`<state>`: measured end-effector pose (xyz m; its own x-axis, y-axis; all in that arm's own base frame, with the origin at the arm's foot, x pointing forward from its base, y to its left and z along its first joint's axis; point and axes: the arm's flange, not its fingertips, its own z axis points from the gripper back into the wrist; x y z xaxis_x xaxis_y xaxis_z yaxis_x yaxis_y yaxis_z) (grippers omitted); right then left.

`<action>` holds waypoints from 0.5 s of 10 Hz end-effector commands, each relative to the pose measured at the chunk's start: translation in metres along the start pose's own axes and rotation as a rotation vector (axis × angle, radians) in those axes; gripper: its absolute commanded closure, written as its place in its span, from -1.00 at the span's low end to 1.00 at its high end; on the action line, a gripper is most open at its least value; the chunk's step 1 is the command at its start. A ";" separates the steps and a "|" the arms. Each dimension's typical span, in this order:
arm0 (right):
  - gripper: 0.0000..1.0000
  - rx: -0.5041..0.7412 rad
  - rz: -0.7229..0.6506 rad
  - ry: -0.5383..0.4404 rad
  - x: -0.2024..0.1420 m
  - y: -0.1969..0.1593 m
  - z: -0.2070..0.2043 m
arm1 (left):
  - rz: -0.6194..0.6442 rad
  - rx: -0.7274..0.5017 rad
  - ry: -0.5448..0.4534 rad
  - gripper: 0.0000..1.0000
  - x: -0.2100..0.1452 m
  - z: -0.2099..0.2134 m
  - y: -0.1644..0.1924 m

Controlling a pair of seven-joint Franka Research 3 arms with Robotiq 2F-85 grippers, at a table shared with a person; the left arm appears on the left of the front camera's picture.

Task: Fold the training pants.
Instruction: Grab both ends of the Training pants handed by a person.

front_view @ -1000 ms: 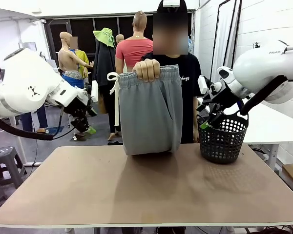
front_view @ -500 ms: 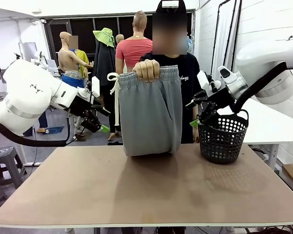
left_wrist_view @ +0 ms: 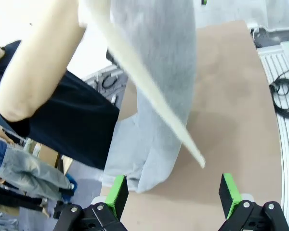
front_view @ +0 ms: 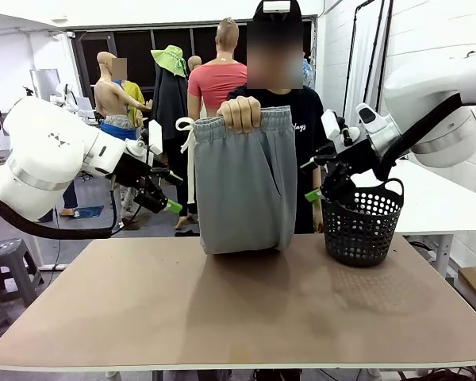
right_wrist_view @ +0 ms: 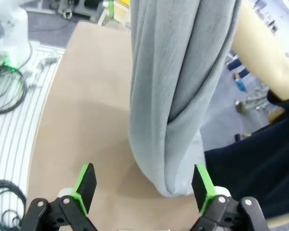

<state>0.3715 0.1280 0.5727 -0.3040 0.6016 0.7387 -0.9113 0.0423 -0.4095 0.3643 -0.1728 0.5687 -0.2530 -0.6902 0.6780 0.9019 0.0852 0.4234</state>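
White script on the person's black T-shirt (front_view: 305, 131) is too small to read. Light grey soft jersey training pants (front_view: 244, 186) sit at frame centre, folded double and hung from the person's hand (front_view: 239, 113) by the gathered waistband. The lower fold hangs above the brown table (front_view: 238, 317), and a white drawstring (front_view: 189, 159) dangles on the left. Left gripper (front_view: 173, 194) and right gripper (front_view: 309, 180) flank the pants, jaws wide, holding nothing. A black perforated plastic basket (front_view: 363, 226) stands centre-right.
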 end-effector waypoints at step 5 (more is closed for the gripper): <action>-1.00 -0.064 0.060 -0.235 0.002 -0.004 -0.019 | -0.031 0.057 -0.259 -1.00 -0.006 -0.016 0.007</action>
<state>0.3733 0.1411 0.5723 -0.4016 0.4362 0.8053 -0.8707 0.0906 -0.4834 0.3684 -0.1758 0.5640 -0.3396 -0.5224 0.7822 0.8834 0.1083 0.4559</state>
